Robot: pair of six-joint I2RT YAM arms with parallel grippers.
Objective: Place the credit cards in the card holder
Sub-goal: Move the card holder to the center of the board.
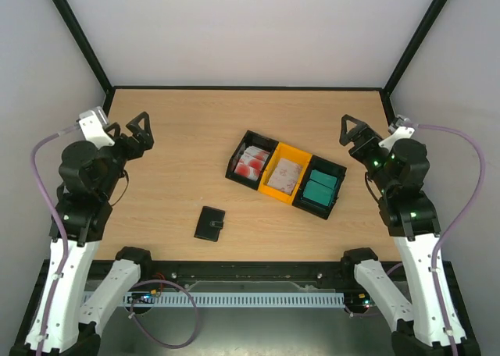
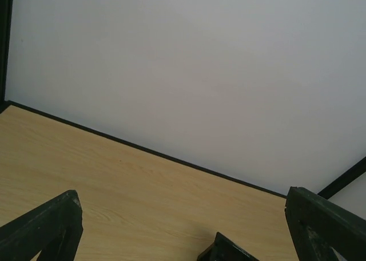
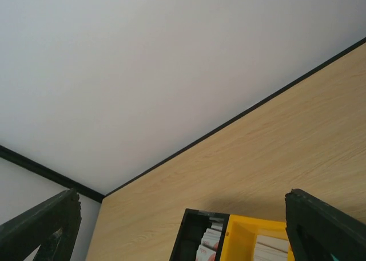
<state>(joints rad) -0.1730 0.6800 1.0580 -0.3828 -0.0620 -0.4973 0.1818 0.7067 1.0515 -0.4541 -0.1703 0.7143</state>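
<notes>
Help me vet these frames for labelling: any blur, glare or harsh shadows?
Top external: sharp, evenly lit, only soft shadows beside the bins, no glare. Left wrist: the left hand shows as dark, detail-less silhouettes. Right wrist: likewise the right hand; bins cropped at the bottom, faint shadow behind them.

left gripper (image 2: 182, 195), fingers (image 2: 46, 229) wide apart, over pale wooden table (image 2: 114, 181), white wall (image 2: 200, 72) beyond, black corner (image 2: 226, 250) low centre

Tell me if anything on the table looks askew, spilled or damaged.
Nothing is spilled or visibly damaged. The row of three bins sits slanted against the table edges, credit cards all inside. The card holder lies shut, apart from them.
</notes>
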